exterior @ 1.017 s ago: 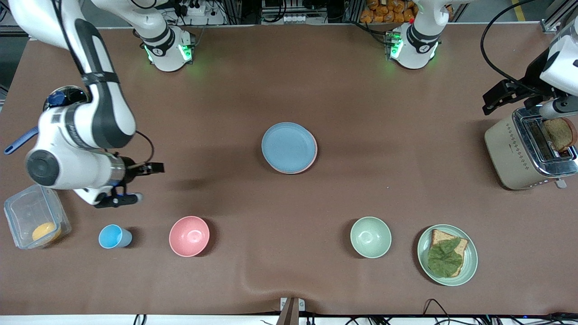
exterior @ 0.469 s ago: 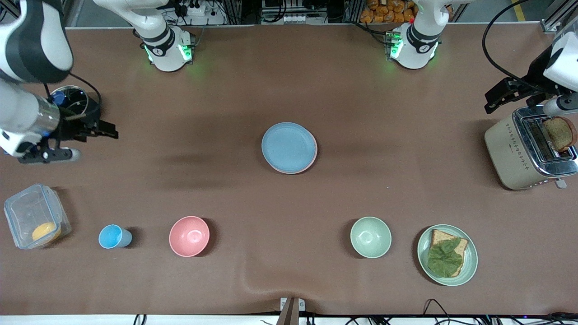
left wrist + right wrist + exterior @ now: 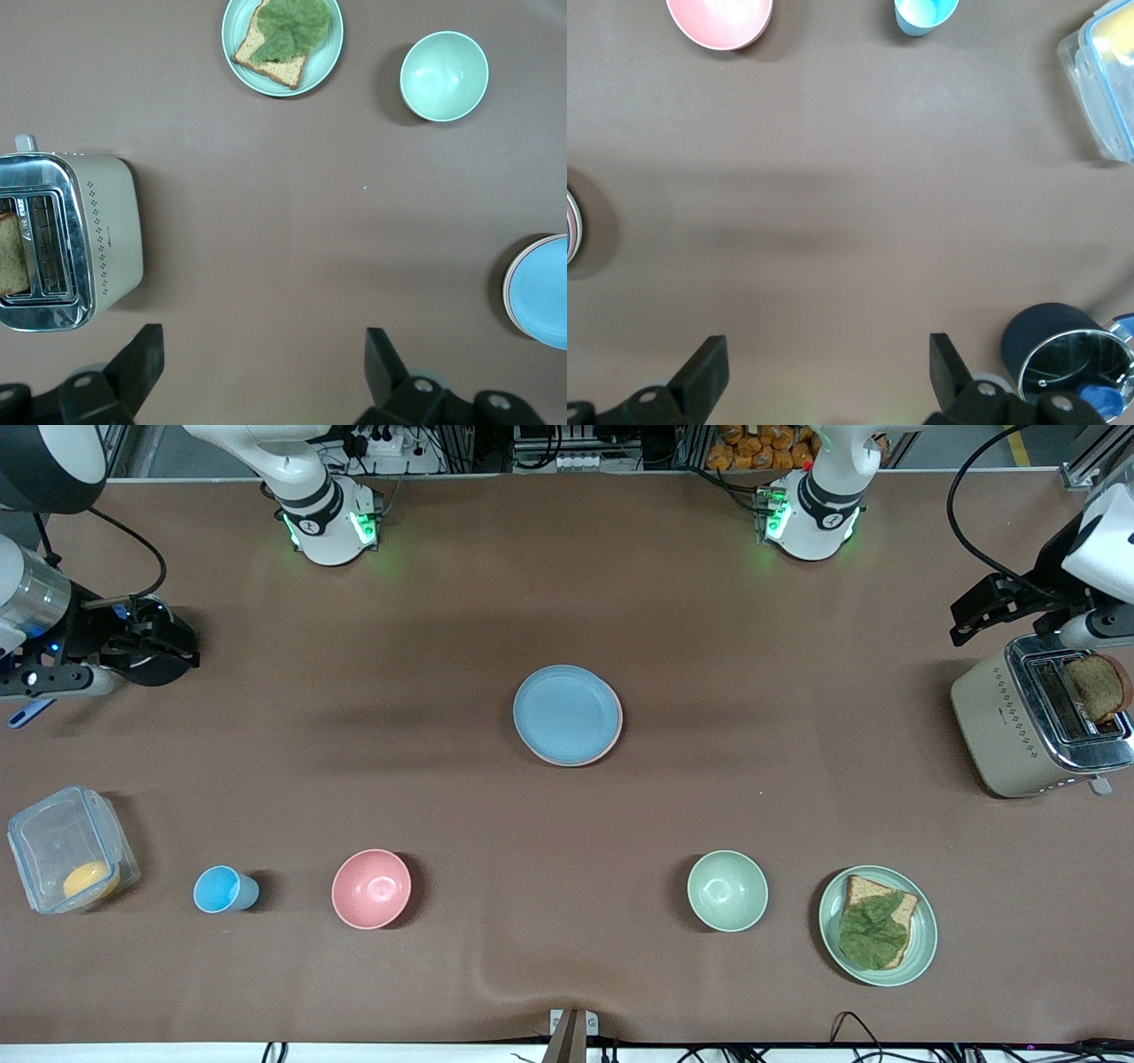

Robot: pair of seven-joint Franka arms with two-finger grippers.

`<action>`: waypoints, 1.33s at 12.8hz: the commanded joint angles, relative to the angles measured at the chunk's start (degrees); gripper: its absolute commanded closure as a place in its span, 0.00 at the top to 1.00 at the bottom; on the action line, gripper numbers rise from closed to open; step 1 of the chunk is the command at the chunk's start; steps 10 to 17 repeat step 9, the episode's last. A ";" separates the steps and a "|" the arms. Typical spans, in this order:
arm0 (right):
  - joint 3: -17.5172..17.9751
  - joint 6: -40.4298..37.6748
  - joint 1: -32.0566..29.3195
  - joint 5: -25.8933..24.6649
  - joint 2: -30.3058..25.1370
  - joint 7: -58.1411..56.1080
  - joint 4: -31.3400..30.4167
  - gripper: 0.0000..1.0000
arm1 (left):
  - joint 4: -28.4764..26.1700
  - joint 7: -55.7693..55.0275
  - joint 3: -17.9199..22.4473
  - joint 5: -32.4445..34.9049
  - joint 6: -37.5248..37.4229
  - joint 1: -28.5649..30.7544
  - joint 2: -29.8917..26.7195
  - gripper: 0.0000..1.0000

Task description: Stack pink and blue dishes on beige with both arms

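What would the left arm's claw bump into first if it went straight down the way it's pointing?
Probably just the bare brown table. The left claw is open and points down between the toaster and the blue plate, touching neither.

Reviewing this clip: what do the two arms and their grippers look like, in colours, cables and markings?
Both arms are glossy white with black bands; green lights glow at each base. The right arm has a silver wrist ring and a thin black cable. A thick black cable loops to the left arm. The left gripper and the right gripper have dark, wedge-shaped fingers.
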 commanded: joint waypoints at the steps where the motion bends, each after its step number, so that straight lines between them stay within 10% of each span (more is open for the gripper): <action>1: 0.00 -1.15 -1.04 -0.92 -0.39 -2.70 0.78 1.00 | -0.08 1.21 0.20 -1.39 -0.52 -0.39 -0.84 1.00; 17: 0.00 -1.06 -0.95 -0.92 0.14 -2.70 0.95 1.00 | 0.88 1.04 0.12 -1.39 -0.87 -0.39 -0.58 1.00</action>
